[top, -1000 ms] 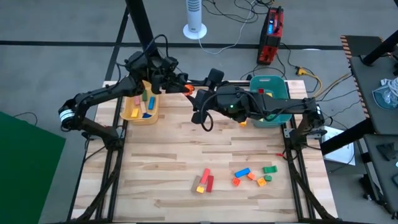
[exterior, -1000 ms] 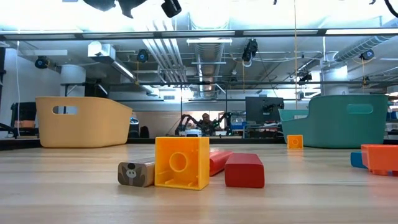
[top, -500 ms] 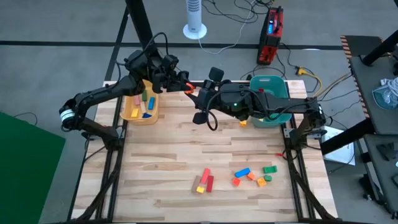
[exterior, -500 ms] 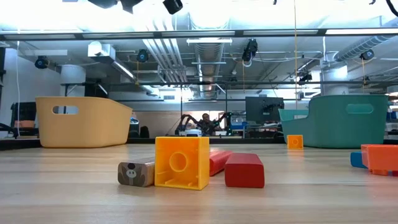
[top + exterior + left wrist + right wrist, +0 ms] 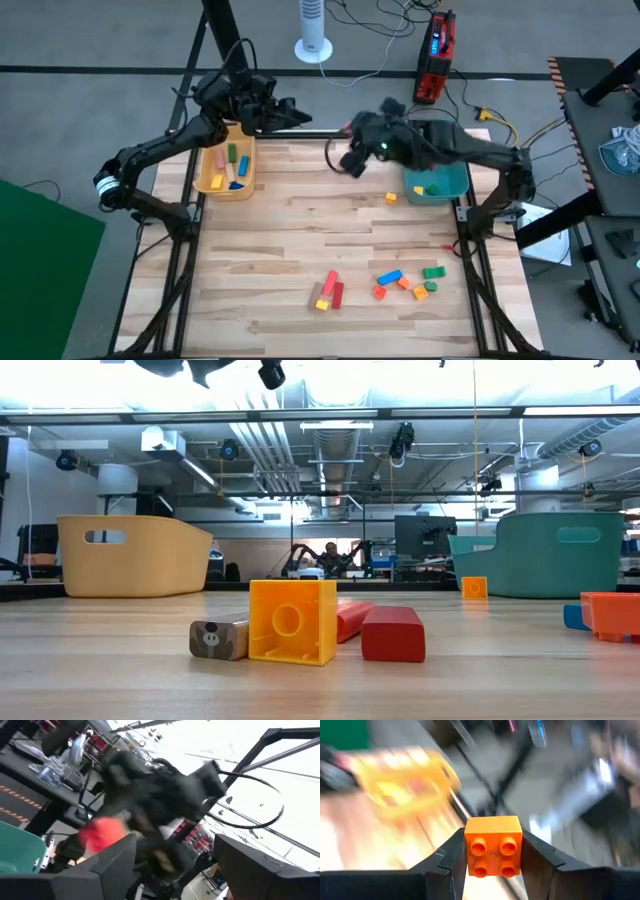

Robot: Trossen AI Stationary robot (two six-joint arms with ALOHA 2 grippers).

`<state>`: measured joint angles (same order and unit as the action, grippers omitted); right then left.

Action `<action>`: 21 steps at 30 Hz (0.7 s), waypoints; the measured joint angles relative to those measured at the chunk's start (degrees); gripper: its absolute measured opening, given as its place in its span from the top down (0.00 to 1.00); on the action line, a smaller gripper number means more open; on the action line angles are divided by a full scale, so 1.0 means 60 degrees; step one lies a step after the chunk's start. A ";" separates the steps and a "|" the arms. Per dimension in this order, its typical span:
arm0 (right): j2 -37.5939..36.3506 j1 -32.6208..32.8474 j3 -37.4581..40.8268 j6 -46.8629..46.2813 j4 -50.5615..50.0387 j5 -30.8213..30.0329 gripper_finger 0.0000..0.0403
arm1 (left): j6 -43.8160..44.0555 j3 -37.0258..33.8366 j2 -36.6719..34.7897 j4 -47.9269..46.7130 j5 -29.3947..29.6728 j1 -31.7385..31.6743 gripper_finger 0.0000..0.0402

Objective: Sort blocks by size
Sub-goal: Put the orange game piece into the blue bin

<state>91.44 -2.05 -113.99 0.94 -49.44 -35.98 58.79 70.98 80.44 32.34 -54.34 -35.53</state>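
My right gripper (image 5: 350, 132) hangs above the table's far edge, shut on a small orange block (image 5: 493, 851) with four studs. My left gripper (image 5: 298, 118) hovers open and empty beside the yellow bin (image 5: 225, 168), which holds several blocks. In the left wrist view its fingers stand wide apart (image 5: 175, 870) and the right arm shows beyond them. Loose blocks lie flat near the front: red, yellow and pink bars (image 5: 328, 290) and a blue, orange and green cluster (image 5: 405, 283). One small orange cube (image 5: 390, 197) lies beside the teal bin (image 5: 437, 165). My right gripper pinches the orange block by two opposite side faces (image 5: 468, 855), one finger (image 5: 445, 862) on each side. Its studded face points back at the wrist camera. The block is lifted clear of the table and sits square between the fingers.
The low view shows a yellow block (image 5: 292, 622), a red block (image 5: 393, 634) and a tan block (image 5: 218, 640) close to the front edge. A green block (image 5: 432, 188) lies in the teal bin. Bare wood lies between the bins and the front blocks.
The two grippers, which met over the table's far middle around the orange block, have parted. My right gripper has swung toward the table's right and far edge, taking the block along. My left gripper has drawn back a little toward the far edge.
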 joint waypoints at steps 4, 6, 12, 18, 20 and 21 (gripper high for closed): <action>-0.0069 -0.1175 0.0078 -0.3109 -0.3987 0.0010 0.67 | -0.0391 -0.0058 0.0000 -0.0065 0.0243 -0.0021 0.36; 0.0004 -0.1772 0.0261 -0.4501 -0.5863 0.0020 0.67 | -0.0464 -0.0084 0.0004 -0.0075 0.0408 0.0066 0.36; -0.0340 -0.3599 0.2231 -0.5456 -0.5568 0.1284 0.66 | 0.0129 -0.0087 0.0004 -0.0331 0.0827 0.0403 0.37; -0.0311 -0.5193 0.4363 -0.4736 -0.4335 0.1133 0.66 | 0.0451 -0.0095 -0.0047 -0.1188 0.1205 0.0987 0.38; -0.0351 -0.5677 0.4957 -0.4482 -0.4164 0.1070 0.67 | 0.0386 -0.0095 -0.0130 -0.1596 0.1413 0.1216 0.38; -0.0355 -0.5887 0.5174 -0.4428 -0.4132 0.1054 0.67 | 0.0366 -0.0095 -0.0177 -0.1813 0.1482 0.1311 0.38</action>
<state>89.31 -37.37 -82.95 -25.63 -74.23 -29.66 60.99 70.41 79.38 21.46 -45.45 -27.67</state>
